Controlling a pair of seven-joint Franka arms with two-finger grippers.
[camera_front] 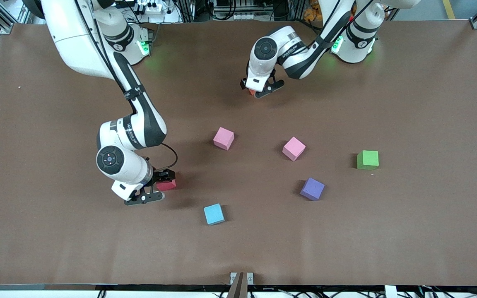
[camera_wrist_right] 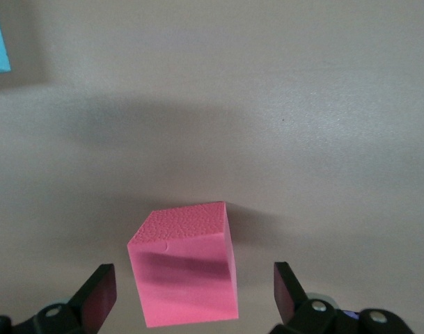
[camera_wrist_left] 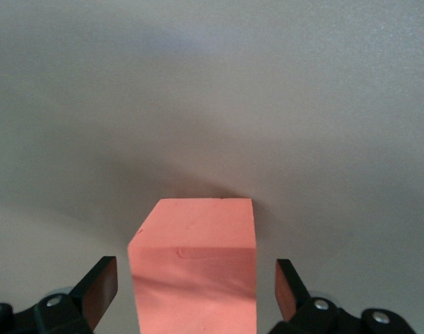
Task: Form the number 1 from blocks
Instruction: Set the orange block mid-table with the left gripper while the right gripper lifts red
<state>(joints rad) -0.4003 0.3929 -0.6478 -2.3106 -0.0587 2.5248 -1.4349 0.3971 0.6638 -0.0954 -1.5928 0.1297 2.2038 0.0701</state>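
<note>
The left hand (camera_front: 258, 92) is down at the counter (camera_front: 408, 103) near the robots' bases, its arm folded low from the base and the wrist pointing downward; its two fingers (camera_wrist_left: 100, 289) stand spread, with a clear gap on either side of the orange block (camera_wrist_left: 194, 268) that sits between them, so nothing is gripped (from the front camera only a sliver of that block (camera_front: 252, 92) shows under the hand). The right hand (camera_front: 160, 187) is likewise lowered to the counter toward the right arm's end, its arm reaching out long from the base and bent at the elbow; its fingers (camera_wrist_right: 98, 293) are wide apart and straddle the red block (camera_wrist_right: 186, 268), which rests on the counter slightly turned and touches neither finger in the wrist view. In the front view the red block (camera_front: 167, 184) pokes out beside the hand. The first pink block (camera_front: 223, 138) lies mid-counter, the second pink block (camera_front: 293, 148) beside it toward the left arm's end, and the dark purple block (camera_front: 312, 189) nearer the front camera than the second pink one. A light-blue cube (camera_front: 214, 214) sits nearer the camera than the red block, and a green cube (camera_front: 367, 159) lies toward the left arm's end.
</note>
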